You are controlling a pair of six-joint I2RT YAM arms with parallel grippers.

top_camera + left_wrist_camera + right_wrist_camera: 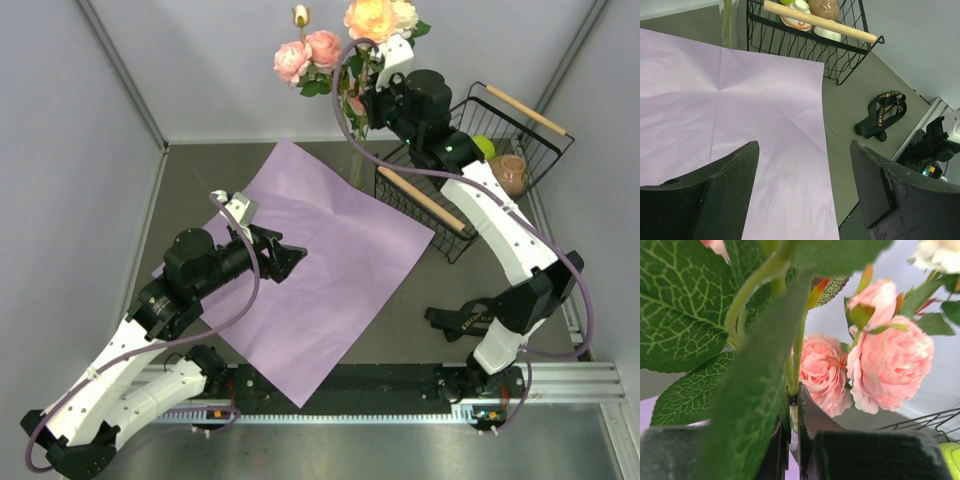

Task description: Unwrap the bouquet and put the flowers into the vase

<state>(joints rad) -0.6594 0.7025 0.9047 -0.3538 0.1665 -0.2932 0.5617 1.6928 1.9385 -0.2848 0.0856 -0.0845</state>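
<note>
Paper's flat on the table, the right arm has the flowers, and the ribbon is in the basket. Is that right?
Not quite. The ribbon is not in the basket. The left wrist view shows it lying on the table, beside the paper. The rest holds: the paper is flat on the table, and the right arm has the flowers.

1. The paper sheet (330, 250) lies flat. The left gripper (292, 260) hangs spread over its left part, and the rest of its surface is bare.
2. At the sheet's far right corner the wire basket (470, 170) blocks the way, its near wooden handle (420, 198) just beside the sheet's edge.
3. Just past the sheet's far edge, left of the basket, stands the vase (729, 27). Above it are the flowers (310, 55) and the right gripper (794, 440), pinched on their stems.
4. Right of the sheet, bare table (400, 320) runs to the ribbon (462, 322).
</note>
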